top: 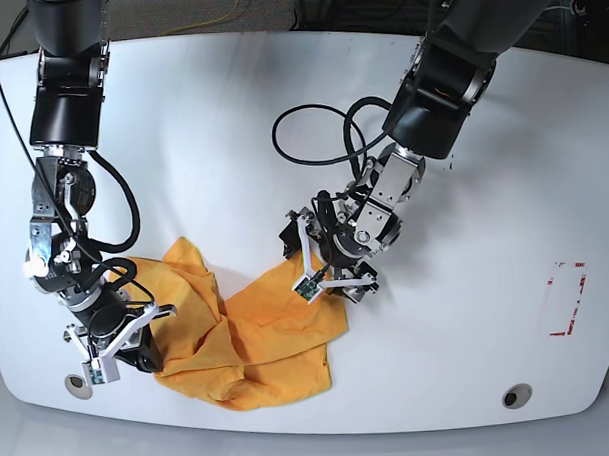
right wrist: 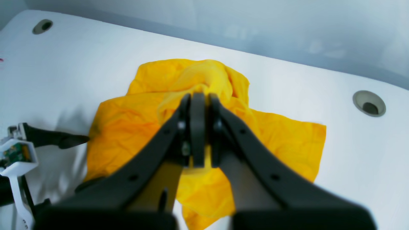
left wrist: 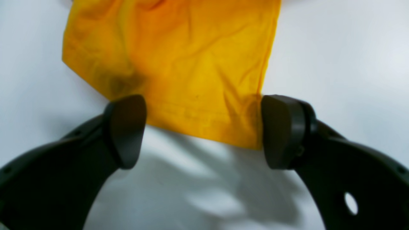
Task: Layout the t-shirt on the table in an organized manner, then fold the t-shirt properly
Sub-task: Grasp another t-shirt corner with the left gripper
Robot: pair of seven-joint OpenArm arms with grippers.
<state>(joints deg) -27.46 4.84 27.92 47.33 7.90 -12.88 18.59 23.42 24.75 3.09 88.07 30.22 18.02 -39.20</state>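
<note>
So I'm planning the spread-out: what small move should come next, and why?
Probably lower the left hand and close it on the t-shirt hem. It is open, straddling that edge, while the right hand is shut on a bunched fold; two grips could pull the crumpled shirt flat on the table.

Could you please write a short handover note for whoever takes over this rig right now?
Right gripper: jaws shut on a raised bunch of the t-shirt.
Left gripper: jaws open, low over the table, straddling a hemmed edge of the shirt; nothing held.
T-shirt: crumpled in a heap near the table's front edge, on the base view's left half.
Done: one grip taken; shirt not yet spread out.
Left: grasp with the left gripper, spread the shirt flat, then fold it.
</note>
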